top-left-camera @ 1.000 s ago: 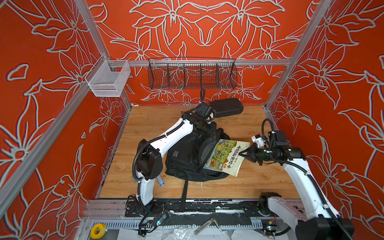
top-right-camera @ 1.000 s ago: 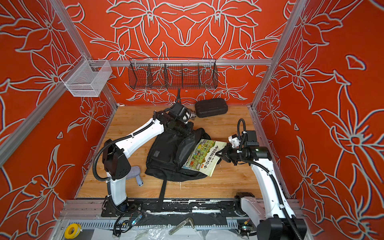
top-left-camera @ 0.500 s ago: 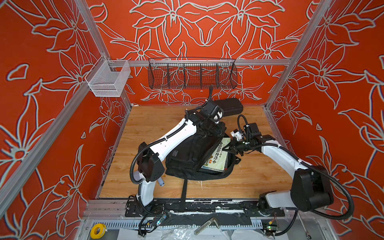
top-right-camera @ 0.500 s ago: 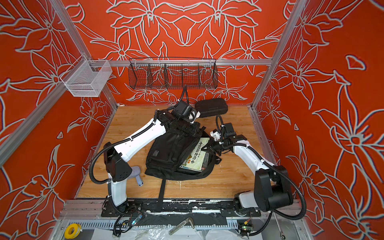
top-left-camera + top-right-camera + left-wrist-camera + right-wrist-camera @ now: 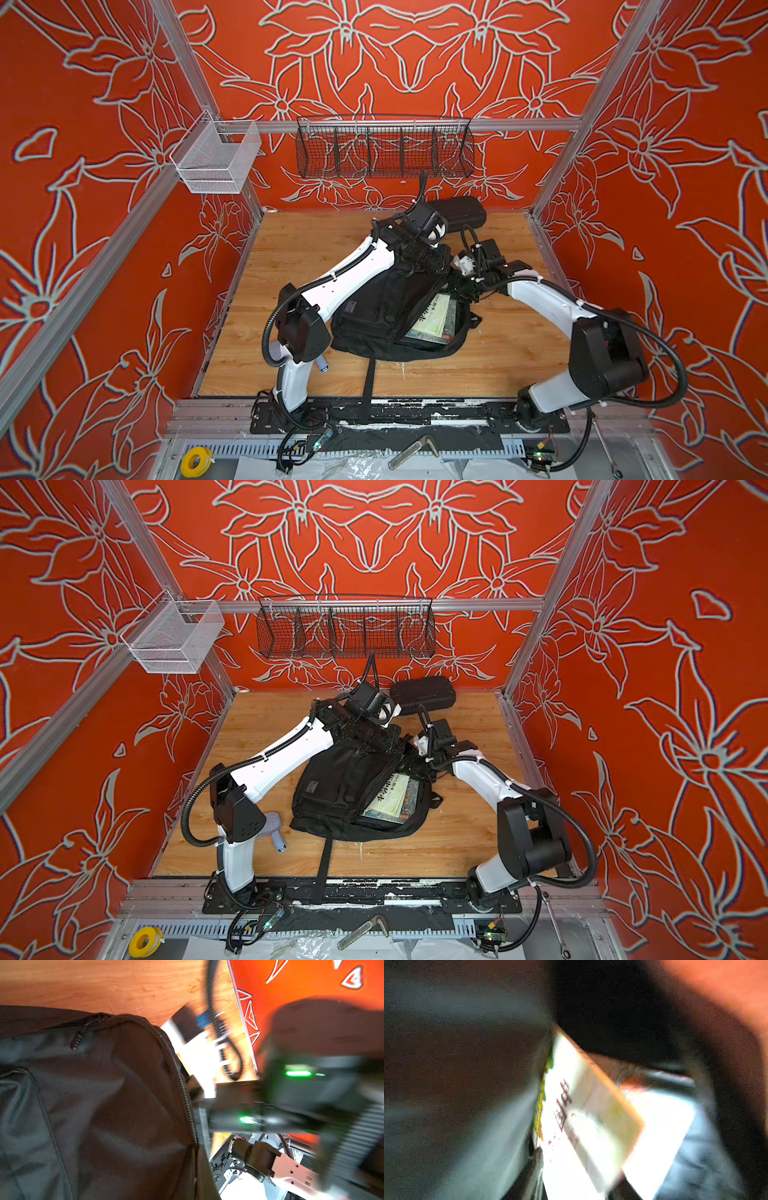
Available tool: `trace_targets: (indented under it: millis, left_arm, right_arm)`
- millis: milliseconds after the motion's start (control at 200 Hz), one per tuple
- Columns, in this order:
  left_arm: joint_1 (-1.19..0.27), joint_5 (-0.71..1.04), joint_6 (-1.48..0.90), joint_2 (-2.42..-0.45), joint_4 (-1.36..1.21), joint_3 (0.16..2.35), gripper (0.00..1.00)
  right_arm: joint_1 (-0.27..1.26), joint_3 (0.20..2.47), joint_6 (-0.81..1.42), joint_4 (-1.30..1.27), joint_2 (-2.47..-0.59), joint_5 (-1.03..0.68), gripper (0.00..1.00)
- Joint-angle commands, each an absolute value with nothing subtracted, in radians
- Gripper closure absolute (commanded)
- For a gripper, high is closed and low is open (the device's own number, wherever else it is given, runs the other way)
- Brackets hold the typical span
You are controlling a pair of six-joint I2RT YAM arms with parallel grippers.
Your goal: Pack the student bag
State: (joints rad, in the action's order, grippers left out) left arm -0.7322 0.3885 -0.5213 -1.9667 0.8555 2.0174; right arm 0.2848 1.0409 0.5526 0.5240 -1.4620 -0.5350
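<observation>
The student bag (image 5: 386,307) lies mid-bench, its flap pinched up by the left tool (image 5: 432,259) – a book (image 5: 434,320) sits half inside (hard case (image 5: 461,212) unpacked); right tool's (image 5: 461,286) spread I cannot tell.

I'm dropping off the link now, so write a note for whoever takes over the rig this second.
Left gripper: shut on the student bag's top edge, holding its mouth up.
Right gripper: at the bag mouth; open or shut cannot be told.
Book: in the main compartment, part showing.
Black case: on the table by the back wall, unpacked.
Left: withdraw right arm, probably pack the case.
</observation>
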Motion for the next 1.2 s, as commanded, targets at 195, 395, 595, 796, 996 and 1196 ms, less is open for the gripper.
trace_targets:
  millis: [195, 395, 595, 796, 996, 1196]
  left_arm:
    - [-0.752, 0.430, -0.443, -1.933, 0.836, 1.938, 0.53]
    - [-0.751, 0.291, -0.362, -1.889, 0.844, 1.974, 0.26]
    - [-0.646, 0.270, -0.432, -1.947, 0.875, 2.017, 0.17]
    - [-0.515, 0.431, -0.566, -1.998, 0.751, 1.904, 0.17]
    - [-0.473, 0.410, -0.467, -2.137, 0.876, 2.004, 0.22]
    - [-0.383, 0.513, -0.540, -2.102, 0.768, 1.901, 0.22]
  right_arm:
    - [0.175, 1.054, 0.164, 0.779, -1.153, -0.301, 0.40]
    - [0.167, 1.074, 0.128, 0.600, -1.202, -0.325, 0.37]
    - [0.168, 1.241, 0.113, 0.573, -1.468, -0.438, 0.42]
    - [0.217, 1.305, -0.004, 0.531, -1.592, -0.484, 0.58]
    - [0.298, 1.330, -0.218, 0.560, -1.638, -0.457, 0.64]
    - [0.329, 1.266, -0.678, 0.458, -1.643, -0.507, 0.72]
